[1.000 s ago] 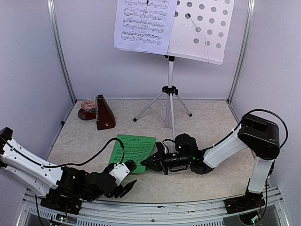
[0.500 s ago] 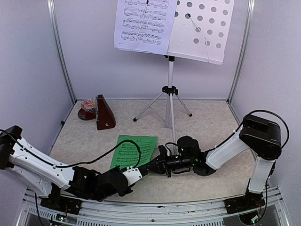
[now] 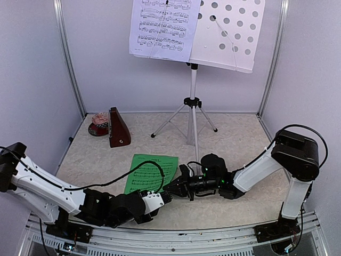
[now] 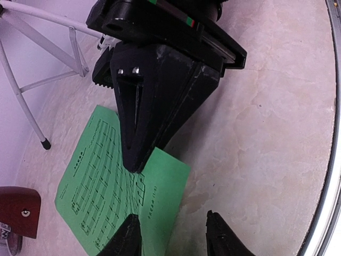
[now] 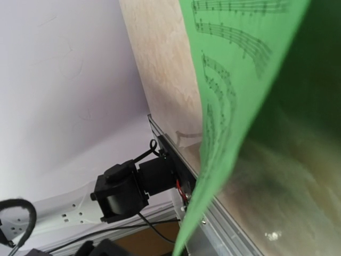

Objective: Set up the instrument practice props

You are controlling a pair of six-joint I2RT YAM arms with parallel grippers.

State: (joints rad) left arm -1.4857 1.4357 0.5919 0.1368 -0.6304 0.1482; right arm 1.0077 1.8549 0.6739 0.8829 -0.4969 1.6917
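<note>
Near the front edge of the table [image 3: 245, 144], green sheet [image 3: 152, 172] pinched by the closed right gripper [image 4: 134, 160], pinch shown best from the left wrist, left gripper [image 4: 170, 216] spread open, empty.

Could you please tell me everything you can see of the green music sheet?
The green music sheet is a thin paper page printed with black staves, lying on the beige table. It is mostly flat, but seems to bend up at its near right corner, where the jaws of the right gripper appear shut on it. The left gripper hovers open beside that corner, not touching.
</note>
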